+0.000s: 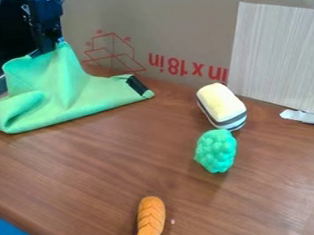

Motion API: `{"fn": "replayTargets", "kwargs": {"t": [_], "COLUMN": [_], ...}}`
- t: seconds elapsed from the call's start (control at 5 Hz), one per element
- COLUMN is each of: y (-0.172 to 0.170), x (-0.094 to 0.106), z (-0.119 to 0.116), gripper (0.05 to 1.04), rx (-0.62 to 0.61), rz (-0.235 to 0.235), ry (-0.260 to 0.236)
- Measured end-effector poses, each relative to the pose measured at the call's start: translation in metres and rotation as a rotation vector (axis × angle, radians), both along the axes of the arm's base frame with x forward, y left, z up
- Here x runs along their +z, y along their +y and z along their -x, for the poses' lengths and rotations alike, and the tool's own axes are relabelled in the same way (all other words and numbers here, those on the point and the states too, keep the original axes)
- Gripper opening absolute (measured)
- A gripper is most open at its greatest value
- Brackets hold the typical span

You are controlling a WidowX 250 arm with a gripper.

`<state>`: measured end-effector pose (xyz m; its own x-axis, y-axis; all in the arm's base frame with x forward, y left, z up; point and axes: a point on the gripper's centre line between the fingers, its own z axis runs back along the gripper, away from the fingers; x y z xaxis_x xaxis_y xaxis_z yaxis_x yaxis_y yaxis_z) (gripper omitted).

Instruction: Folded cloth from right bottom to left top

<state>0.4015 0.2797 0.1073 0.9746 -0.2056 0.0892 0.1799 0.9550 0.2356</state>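
Cloth [61, 98], rumpled green fabric, lies at ten o'clock on the brown wooden table [109, 162], its peak pinched in the black two-finger gripper [47, 49]; likely light, limp, best gripped by a fold.

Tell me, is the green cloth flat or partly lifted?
The cloth is partly lifted: it peaks up to the gripper, its lower edge on the table.

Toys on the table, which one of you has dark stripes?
The yellow-topped toy with the white side. Dark stripes run round its lower part, while the bumpy green toy and the braided orange toy have none.
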Motion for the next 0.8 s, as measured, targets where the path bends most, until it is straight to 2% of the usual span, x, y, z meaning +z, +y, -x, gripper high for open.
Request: {"fn": "replayTargets", "kwargs": {"t": [0.2, 0.4, 0.6, 0.8], "y": [0.006, 0.006, 0.005, 0.003], "x": [-0.014, -0.030, -0.039, -0.025], "z": [0.002, 0.004, 0.008, 0.011], "gripper": [0.237, 0.499, 0.798, 0.997], "rx": [0.007, 0.029, 0.030, 0.032], "rz": [0.015, 0.021, 0.019, 0.002], "ry": [0.026, 0.008, 0.031, 0.008]}}
